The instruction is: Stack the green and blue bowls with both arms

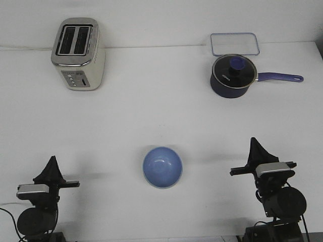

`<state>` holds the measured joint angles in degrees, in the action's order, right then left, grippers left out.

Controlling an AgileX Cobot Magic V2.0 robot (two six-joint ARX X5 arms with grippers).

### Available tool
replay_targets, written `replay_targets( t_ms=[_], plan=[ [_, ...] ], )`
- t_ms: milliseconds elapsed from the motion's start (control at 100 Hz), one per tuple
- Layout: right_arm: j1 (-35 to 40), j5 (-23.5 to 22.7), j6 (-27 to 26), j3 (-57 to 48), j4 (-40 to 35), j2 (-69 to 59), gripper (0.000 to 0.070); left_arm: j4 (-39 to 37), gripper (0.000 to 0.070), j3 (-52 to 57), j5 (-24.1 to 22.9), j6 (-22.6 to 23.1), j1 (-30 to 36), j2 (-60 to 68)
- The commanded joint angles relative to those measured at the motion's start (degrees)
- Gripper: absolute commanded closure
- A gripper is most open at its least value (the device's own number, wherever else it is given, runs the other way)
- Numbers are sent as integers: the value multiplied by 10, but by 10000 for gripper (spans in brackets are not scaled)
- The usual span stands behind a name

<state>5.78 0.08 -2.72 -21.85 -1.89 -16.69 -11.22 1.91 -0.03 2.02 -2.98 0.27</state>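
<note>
With the blue bowl (162, 167) sitting upright and free on the tabletop (161, 116) midway between the arms, where either can reach it, no green bowl is showing, and both the left hand (51, 162) and right hand (255, 143) are sitting empty with fingers seemingly together.

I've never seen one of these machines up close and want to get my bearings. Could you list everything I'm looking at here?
blue bowl: one, light blue with a paler, possibly greenish rim, near middle of the table, between the two arms; whether a second bowl sits under it I cannot tell
toaster: one, silver and cream, far left
saucepan: one, dark navy with glass lid and blue handle, far right
clear tray: one, transparent with bluish rim, just behind the saucepan
table: one, white
left pincer: one, black, near left corner
right pincer: one, black, near right corner
</note>
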Motion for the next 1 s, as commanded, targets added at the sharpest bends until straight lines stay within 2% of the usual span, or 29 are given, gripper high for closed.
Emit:
replay_targets(
  t_ms=[0, 120, 290, 360, 540, 700, 780, 990],
  plan=[
    [1, 0, 7, 1, 6, -2, 700, -8, 686, -11, 0, 1, 0, 0],
    [1, 1, 16, 1, 6, -2, 700, -8, 686, -11, 0, 1, 0, 0],
    [-5, 29, 96, 26, 5, 13, 700, -8, 687, -11, 0, 1, 0, 0],
    [-11, 30, 135, 59, 6, 46, 700, -8, 686, -11, 0, 1, 0, 0],
    [-31, 29, 176, 157, 2, 164, 700, -8, 686, -11, 0, 1, 0, 0],
    [-40, 29, 179, 213, 25, 166, 700, -9, 686, -11, 0, 1, 0, 0],
    [-40, 30, 177, 211, -3, 166, 700, -5, 686, -11, 0, 1, 0, 0],
    [-40, 30, 179, 211, 2, 166, 700, -7, 686, -11, 0, 1, 0, 0]
  ],
)
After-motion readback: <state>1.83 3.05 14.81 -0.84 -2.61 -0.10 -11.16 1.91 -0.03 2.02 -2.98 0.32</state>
